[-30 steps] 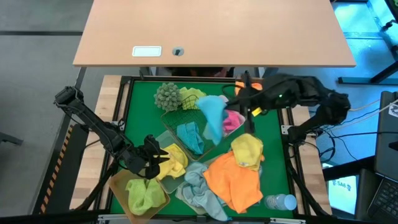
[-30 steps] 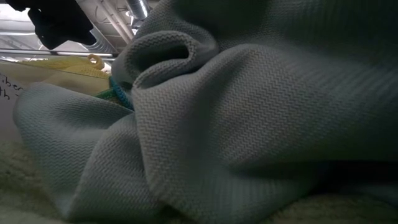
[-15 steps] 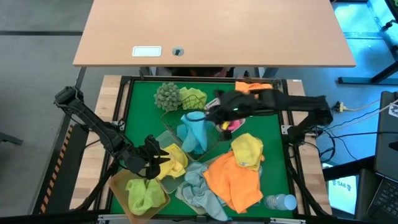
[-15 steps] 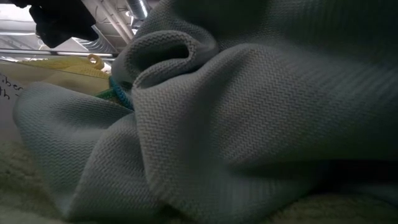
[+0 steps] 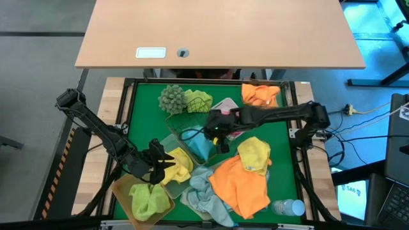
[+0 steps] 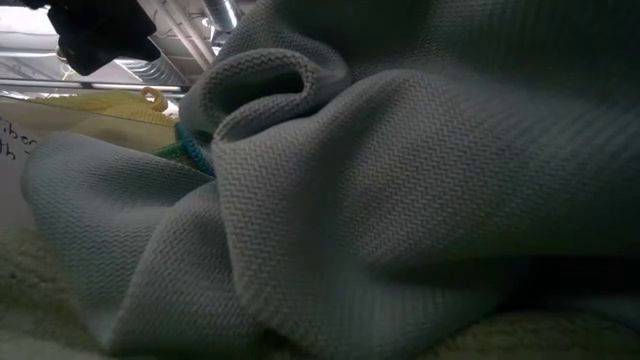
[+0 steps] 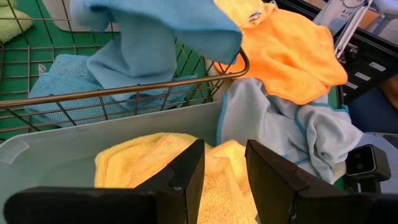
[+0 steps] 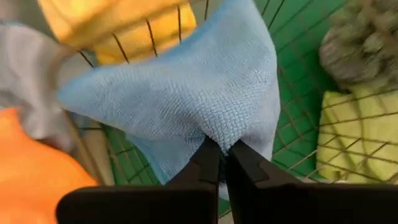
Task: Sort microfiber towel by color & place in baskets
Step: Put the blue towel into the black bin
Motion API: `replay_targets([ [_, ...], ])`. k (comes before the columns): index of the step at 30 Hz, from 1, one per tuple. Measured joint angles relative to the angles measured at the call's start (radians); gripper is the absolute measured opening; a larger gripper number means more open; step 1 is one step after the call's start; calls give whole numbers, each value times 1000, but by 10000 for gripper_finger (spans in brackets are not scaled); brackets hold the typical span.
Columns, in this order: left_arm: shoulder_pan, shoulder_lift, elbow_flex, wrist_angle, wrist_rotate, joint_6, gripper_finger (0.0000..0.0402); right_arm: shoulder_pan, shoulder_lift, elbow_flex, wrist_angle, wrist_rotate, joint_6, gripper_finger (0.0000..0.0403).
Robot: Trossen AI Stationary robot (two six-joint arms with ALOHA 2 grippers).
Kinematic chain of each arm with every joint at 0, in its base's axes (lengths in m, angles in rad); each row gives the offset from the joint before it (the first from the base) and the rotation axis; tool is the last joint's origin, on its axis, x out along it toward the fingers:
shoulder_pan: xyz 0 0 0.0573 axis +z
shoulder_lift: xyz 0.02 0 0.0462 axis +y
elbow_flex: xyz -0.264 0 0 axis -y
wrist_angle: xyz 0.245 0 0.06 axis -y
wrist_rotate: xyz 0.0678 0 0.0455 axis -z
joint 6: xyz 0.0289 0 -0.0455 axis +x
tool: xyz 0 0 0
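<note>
**Blue towel held directly over the wire basket**

The right gripper (image 8: pixel 219 163) is clenched on a pinched fold of the light blue towel (image 8: pixel 186 93). In the high view the right gripper (image 5: pixel 217 128) sits above the green wire basket (image 5: pixel 185 121), at the middle of the table. The towel hangs straight down from the fingertips, with the basket's mesh visible around and beneath it. Another blue towel (image 7: pixel 68 74) already lies inside the same basket.

Judgement: the controlling relation is vertical. The basket lies directly below the gripper, so the release needs only a descent and an opening, with no sideways travel.

The left gripper (image 7: pixel 221 180) is released, fingers apart, and waits over the frosted bin (image 7: pixel 74 146) of yellow towels (image 7: pixel 155 165), just beside the wire basket. The right arm is the working arm.
</note>
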Motion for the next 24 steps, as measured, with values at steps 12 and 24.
replay_targets([
  [12,0,0,0,-2,-33,1,112,0,58,-1,10,64,0,32],
  [24,5,0,0,-2,-75,26,112,0,63,0,38,70,-1,129],
])
